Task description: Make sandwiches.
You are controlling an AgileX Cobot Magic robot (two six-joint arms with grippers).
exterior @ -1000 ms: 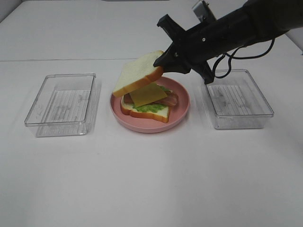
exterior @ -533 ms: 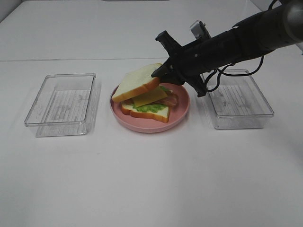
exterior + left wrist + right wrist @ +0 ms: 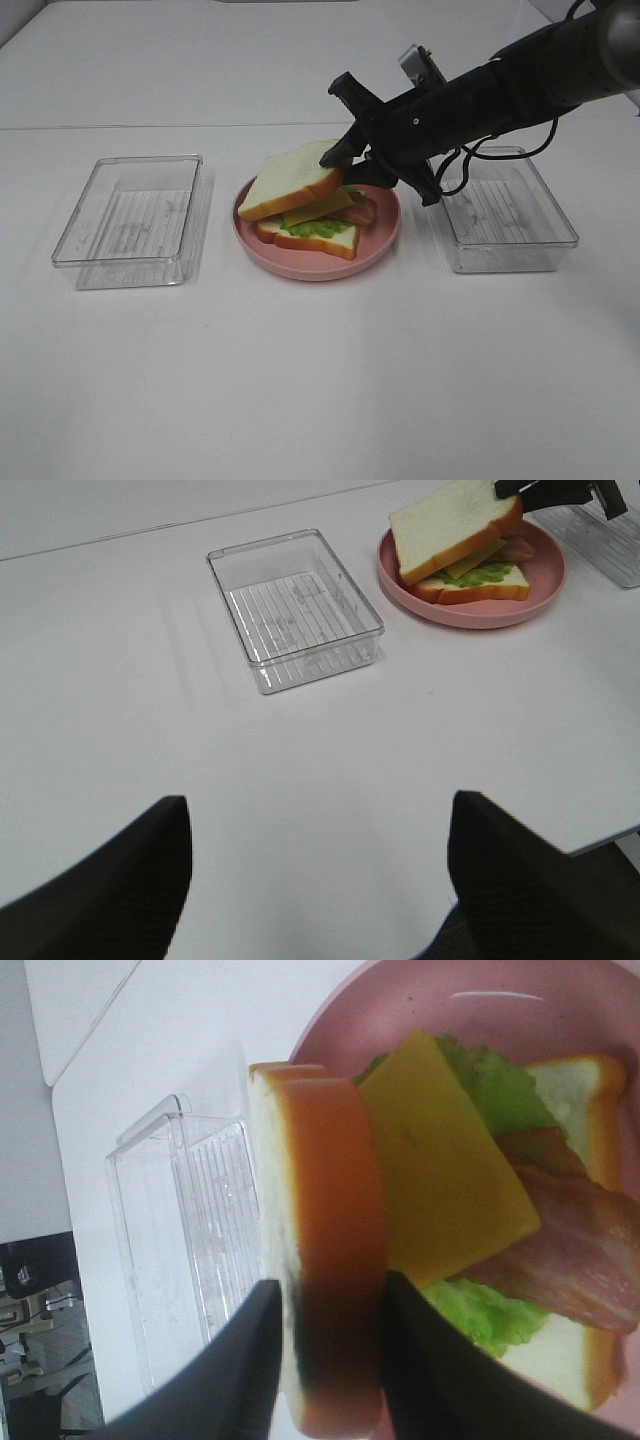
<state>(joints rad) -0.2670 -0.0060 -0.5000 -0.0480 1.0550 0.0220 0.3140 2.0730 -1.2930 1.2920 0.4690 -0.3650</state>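
Note:
On the pink plate [image 3: 378, 243] lies a sandwich stack: a bread slice [image 3: 330, 240], green lettuce [image 3: 315, 227], bacon [image 3: 360, 210] and yellow cheese [image 3: 318, 207]. A second bread slice [image 3: 290, 180] rests tilted on top, its far corner raised. My right gripper [image 3: 350, 168] reaches in from the right and is shut on that raised corner. In the right wrist view its fingers [image 3: 265, 1350] press both faces of the top slice [image 3: 330, 1210] above the cheese [image 3: 440, 1180]. My left gripper [image 3: 318, 802] hangs open over bare table, far from the plate [image 3: 470, 610].
A clear plastic tray [image 3: 130, 220] stands left of the plate, and another clear tray [image 3: 505, 210] stands to its right, under the right arm. The table is white, with a back edge behind the plate.
The right gripper has lowered the top bread slice from above the plate onto the cheese, tilting it flatter. The left arm has not moved.

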